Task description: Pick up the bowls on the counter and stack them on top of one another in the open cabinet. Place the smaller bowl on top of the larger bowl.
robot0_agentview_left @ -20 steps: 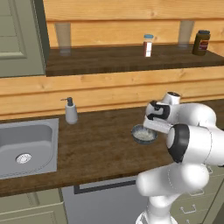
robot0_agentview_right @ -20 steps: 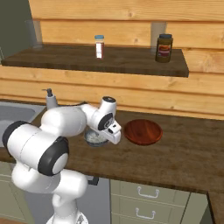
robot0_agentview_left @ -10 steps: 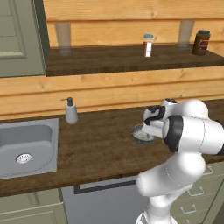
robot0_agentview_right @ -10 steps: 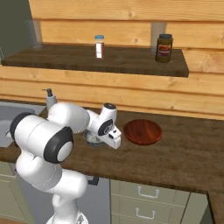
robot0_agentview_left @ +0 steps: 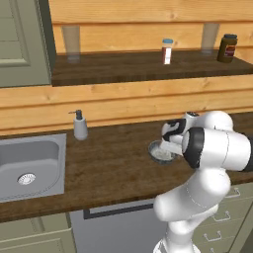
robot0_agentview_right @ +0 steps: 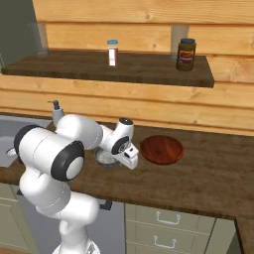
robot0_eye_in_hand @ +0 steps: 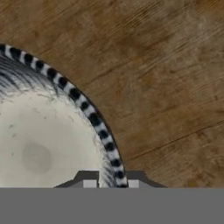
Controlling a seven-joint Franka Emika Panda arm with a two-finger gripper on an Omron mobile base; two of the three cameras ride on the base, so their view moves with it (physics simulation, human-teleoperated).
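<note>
Small grey-blue bowl (robot0_agentview_left: 159,150) on the counter (robot0_agentview_left: 113,168), right of the sink (robot0_agentview_left: 29,165), upright, pale speckled inside facing up. In the hand view, ridged rim of the same bowl (robot0_eye_in_hand: 94,116) curving from upper left down to the bottom middle, wood grain of the counter (robot0_eye_in_hand: 166,78) beyond it.

Gripper (robot0_eye_in_hand: 111,183) low over the bowl's near-right edge, one fingertip (robot0_eye_in_hand: 89,183) over the pale inside, the other over the bare wood outside, rim running between the two. Fingers slightly spread, straddling the rim; cannot tell whether pressing on it. From the left base view, hand (robot0_agentview_left: 174,136) at the bowl's right side, bulky white arm partly covering it. From the right base view, hand (robot0_agentview_right: 126,149) just right of the bowl (robot0_agentview_right: 105,157), tipped down toward the counter (robot0_agentview_right: 198,173).

Wide dark red-brown bowl (robot0_agentview_right: 161,149) right of the small one, near but apart, flat on the wood, untouched.

Soap dispenser (robot0_agentview_left: 79,125) standing between sink and small bowl, back against the plank wall.

Above the counter, open cabinet shelf (robot0_agentview_left: 128,66) of dark wood with light plank back. On it: a small jar with a blue lid (robot0_agentview_left: 167,51) roughly above the small bowl, a dark jar (robot0_agentview_left: 227,48) farther right, a clear glass (robot0_agentview_left: 71,43) to the left, another glass (robot0_agentview_left: 210,38) beside the dark jar. Grey-green door cabinet (robot0_agentview_left: 22,42) at the shelf's left end.

Below the counter, right side, drawers with handles (robot0_agentview_right: 166,218).
</note>
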